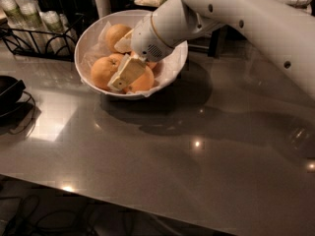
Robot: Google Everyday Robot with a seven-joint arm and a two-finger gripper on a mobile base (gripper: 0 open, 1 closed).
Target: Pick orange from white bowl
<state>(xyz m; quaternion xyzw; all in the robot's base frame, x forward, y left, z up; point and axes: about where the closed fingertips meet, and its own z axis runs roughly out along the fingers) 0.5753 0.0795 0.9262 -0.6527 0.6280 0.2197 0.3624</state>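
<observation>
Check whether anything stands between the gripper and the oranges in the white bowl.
Nothing visible does. The gripper is down inside the white bowl and is still moving just above the left front orange and the right front orange. The back orange sits farther in, beside the arm.

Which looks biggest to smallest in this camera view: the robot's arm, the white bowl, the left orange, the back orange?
1. Robot arm, clearly largest.
2. White bowl, with the gripper inside it.
3. Left orange and back orange: they look alike, and the back one is partly hidden, so I can't rank them.
</observation>
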